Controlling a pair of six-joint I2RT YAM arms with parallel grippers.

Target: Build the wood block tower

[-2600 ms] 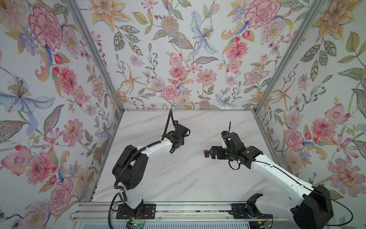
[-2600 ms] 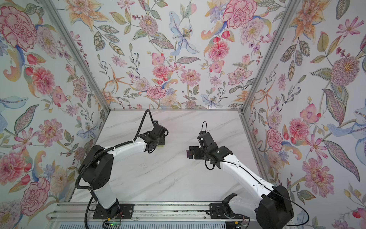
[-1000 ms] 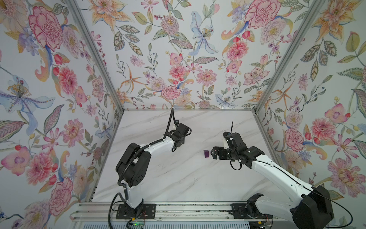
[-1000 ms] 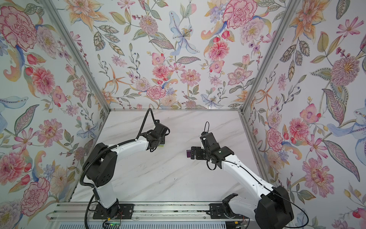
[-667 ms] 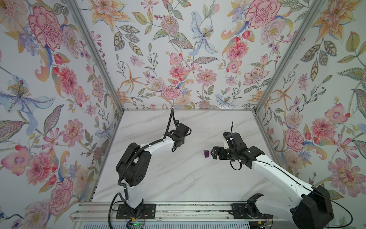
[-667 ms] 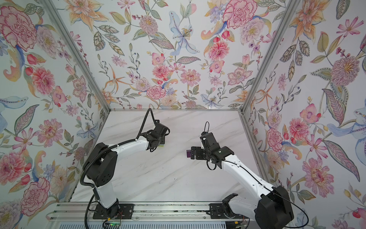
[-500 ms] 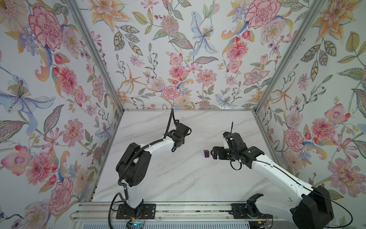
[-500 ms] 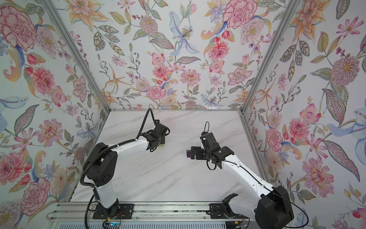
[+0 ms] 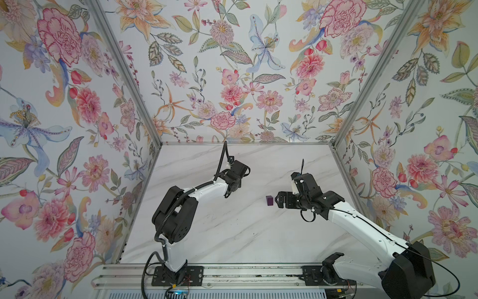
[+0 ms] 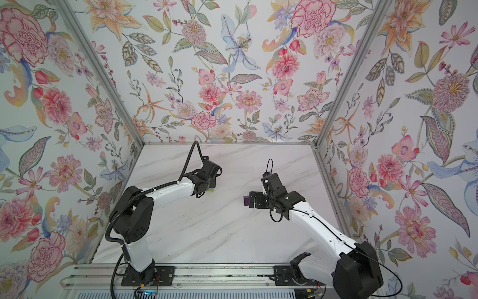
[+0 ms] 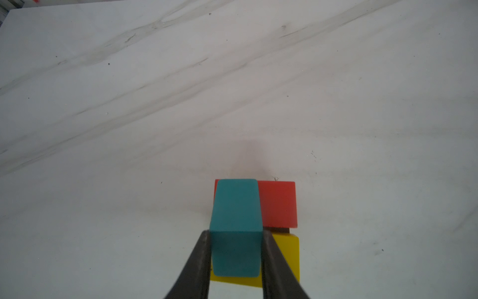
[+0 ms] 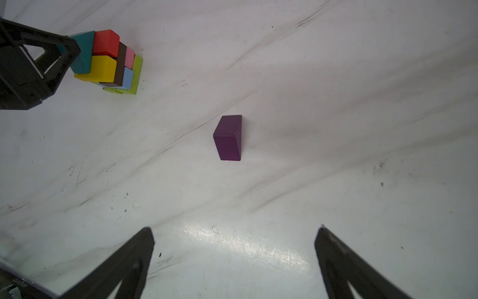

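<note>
The marble tabletop (image 9: 232,233) is boxed in by flowered walls (image 9: 232,77) on three sides, with the arms' base rail (image 9: 232,274) along its near edge. The tower (image 12: 111,62) stands left of the middle. In both top views the left wrist hides nearly all of it, leaving a lime green sliver (image 10: 211,190) showing in a top view.

From the right wrist view its layers read, from the tabletop up: lime green block (image 12: 137,72), pink block (image 12: 130,58) beside light blue block (image 12: 128,77), brown block (image 12: 121,64), then red block (image 12: 106,42) beside yellow block (image 12: 102,68).

The left arm reaches forward with its wrist bent down over the tower. The left end effector (image 11: 235,233) pinches the teal block (image 11: 234,207) by its long sides, across the red and yellow pair. Whether the block rests on them or hangs just above, I cannot tell.

The purple block (image 9: 269,200) lies alone right of centre, well apart from the tower. The right arm stretches in low from the right. The right end effector (image 12: 234,228) is spread wide and holds nothing, its tips near the purple block but clear of it.
</note>
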